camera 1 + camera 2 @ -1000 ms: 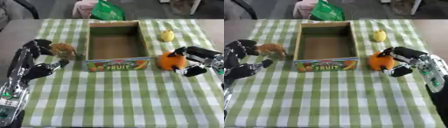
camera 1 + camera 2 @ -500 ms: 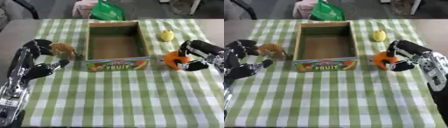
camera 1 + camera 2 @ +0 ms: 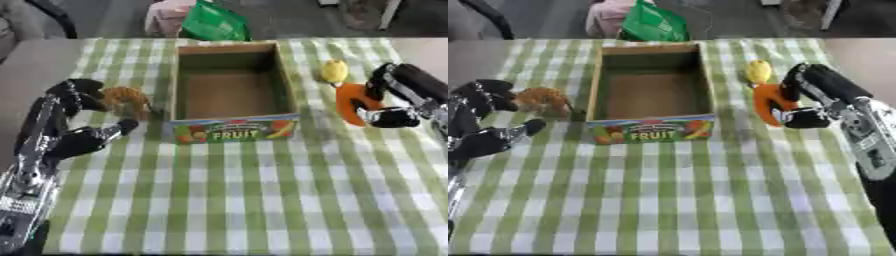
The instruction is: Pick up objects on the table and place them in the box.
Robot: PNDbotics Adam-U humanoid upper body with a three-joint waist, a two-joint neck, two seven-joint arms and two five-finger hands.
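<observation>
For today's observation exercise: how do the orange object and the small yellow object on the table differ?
The orange object is larger and orange; the yellow object is smaller and yellow. The right hand is curled round the orange object, while the yellow object lies untouched just beyond it. Both are right of the box, outside it.

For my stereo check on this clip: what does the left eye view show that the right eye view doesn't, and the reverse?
Only the left eye view shows most of the left arm, down to the lower corner. Only the right eye view shows the right forearm running to the lower edge.

Both show the box, empty, the right hand curled on the orange object, the yellow object, the brown animal figure and the left hand.
</observation>
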